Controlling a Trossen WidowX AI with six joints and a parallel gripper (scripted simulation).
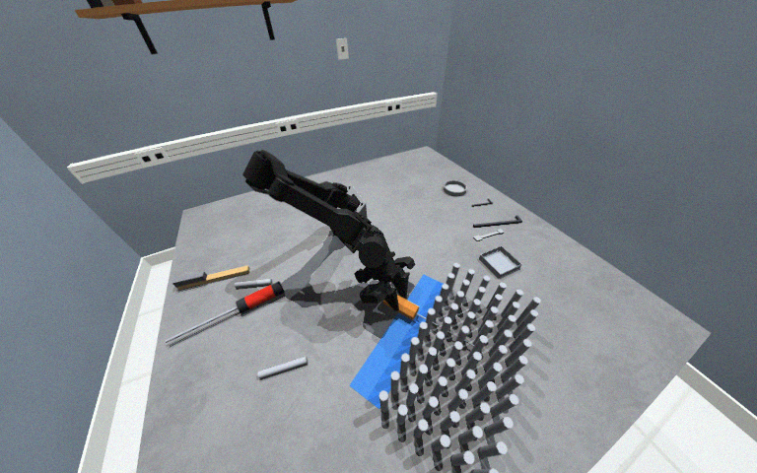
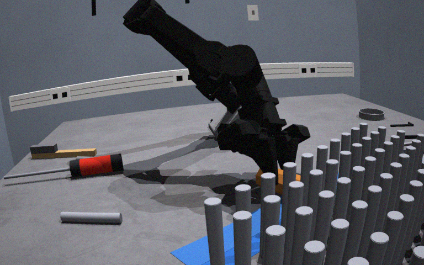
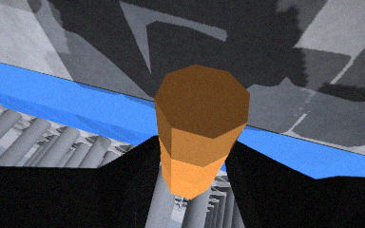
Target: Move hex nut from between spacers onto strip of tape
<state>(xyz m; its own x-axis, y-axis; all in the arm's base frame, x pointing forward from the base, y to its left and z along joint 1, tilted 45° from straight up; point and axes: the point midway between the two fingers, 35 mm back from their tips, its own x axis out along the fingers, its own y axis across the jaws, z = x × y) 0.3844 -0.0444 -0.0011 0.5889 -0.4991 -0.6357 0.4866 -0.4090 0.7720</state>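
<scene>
My gripper (image 1: 397, 301) is shut on the orange-brown handle of the hook pick (image 1: 407, 306), low over the blue tape strip (image 1: 398, 340) at the edge of the spacer field (image 1: 468, 357). The handle also shows in the exterior view (image 2: 279, 181), behind the front spacers (image 2: 328, 200). In the wrist view the handle's butt end (image 3: 201, 125) sits between my dark fingers, with the tape (image 3: 71, 102) and spacers (image 3: 43, 138) below. The pick's hook tip points in among the spacers and is hidden. The hex nut is not visible in any view.
A red-handled screwdriver (image 1: 229, 311), a brush (image 1: 211, 277) and two loose grey cylinders (image 1: 282, 368) lie left of the arm. A ring (image 1: 454, 187), small dark tools (image 1: 497, 222) and a small tray (image 1: 499, 261) lie at the far right.
</scene>
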